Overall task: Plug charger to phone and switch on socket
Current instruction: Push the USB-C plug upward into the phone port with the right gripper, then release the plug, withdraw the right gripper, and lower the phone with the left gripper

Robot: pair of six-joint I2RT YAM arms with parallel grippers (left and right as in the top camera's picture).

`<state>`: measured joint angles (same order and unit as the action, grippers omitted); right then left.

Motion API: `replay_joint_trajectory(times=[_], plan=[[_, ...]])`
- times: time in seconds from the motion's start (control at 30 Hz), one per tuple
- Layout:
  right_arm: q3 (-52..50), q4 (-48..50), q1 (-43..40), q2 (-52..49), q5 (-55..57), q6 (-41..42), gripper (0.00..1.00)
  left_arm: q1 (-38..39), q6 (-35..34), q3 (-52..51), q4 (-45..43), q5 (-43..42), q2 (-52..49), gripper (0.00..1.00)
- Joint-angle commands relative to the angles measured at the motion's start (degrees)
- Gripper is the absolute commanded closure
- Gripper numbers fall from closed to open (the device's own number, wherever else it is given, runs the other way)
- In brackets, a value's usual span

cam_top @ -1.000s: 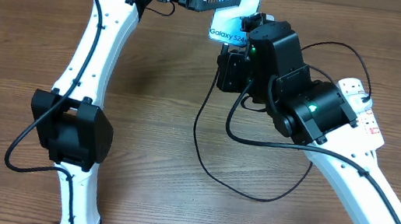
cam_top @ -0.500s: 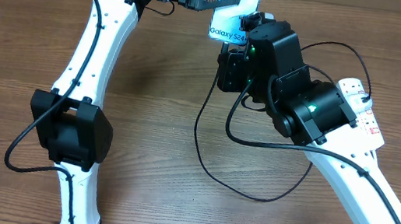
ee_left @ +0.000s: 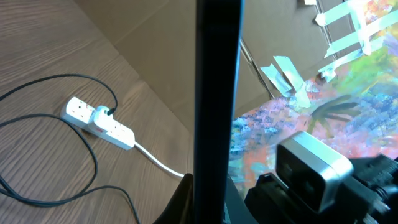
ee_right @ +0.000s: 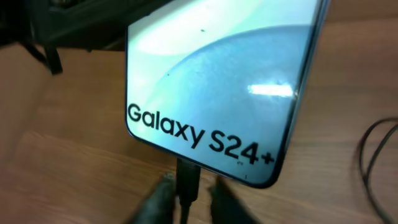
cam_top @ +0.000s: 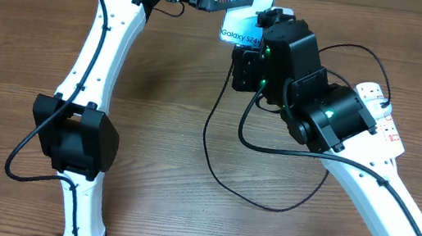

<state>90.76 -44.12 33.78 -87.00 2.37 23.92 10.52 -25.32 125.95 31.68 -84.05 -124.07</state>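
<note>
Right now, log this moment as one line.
phone: held by left jaws | cable tip: at phone's bottom port | right jaws: apart beside tip | power strip: white plug in

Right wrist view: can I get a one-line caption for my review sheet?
The charger connector meets the bottom edge of the Galaxy S24+ phone, with the right hand slightly open around it.

"What colours did the phone show?"
"Pale blue-teal screen, black lettering on white (dark edges too)."
"The rest?"
"The charger was black, the socket white with red-orange markings, the table brown woodgrain."
</note>
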Motion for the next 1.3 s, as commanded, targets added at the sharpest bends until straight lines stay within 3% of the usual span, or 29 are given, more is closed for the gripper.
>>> replay_joint_trajectory(times=[0.0, 0.33, 0.57, 0.67, 0.83, 1.03, 1.27], plan=[[1.6, 0.5, -0.2, 1.1, 1.6, -0.4, 0.75, 0.4, 0.9, 1.3, -0.2, -1.9, 1.6, 0.96], [1.6, -2.1, -0.4, 1.6, 1.5, 1.2, 0.34, -1.0, 0.9, 1.3, 2.9, 10.2, 1.6, 0.95], [1.6, -6.6, -7.1, 1.8, 1.5, 9.5, 0.24, -1.4, 5.9, -0.2, 17.3, 23.1, 1.6, 0.96], [1.6, -8.8, -10.7, 1.8, 0.3, 9.7, 0.23, -1.4, 12.2, -0.7, 22.6, 23.8, 1.6, 0.96], [1.6, -11.1, -14.8, 1.8, -2.6, 9.7, 0.16, -1.0, 13.6, -2.3, 28.5, 31.4, 1.6, 0.96], [1.6, -12.4, -17.2, 1.8, -2.6, 9.7, 0.01, 0.8, 13.7, -9.4, 28.9, 34.7, 1.6, 0.96], [1.6, -13.7, -18.1, 1.8, -2.7, 9.7, 0.0, 1.1, 13.6, -18.8, 24.5, 34.7, 1.6, 0.96]])
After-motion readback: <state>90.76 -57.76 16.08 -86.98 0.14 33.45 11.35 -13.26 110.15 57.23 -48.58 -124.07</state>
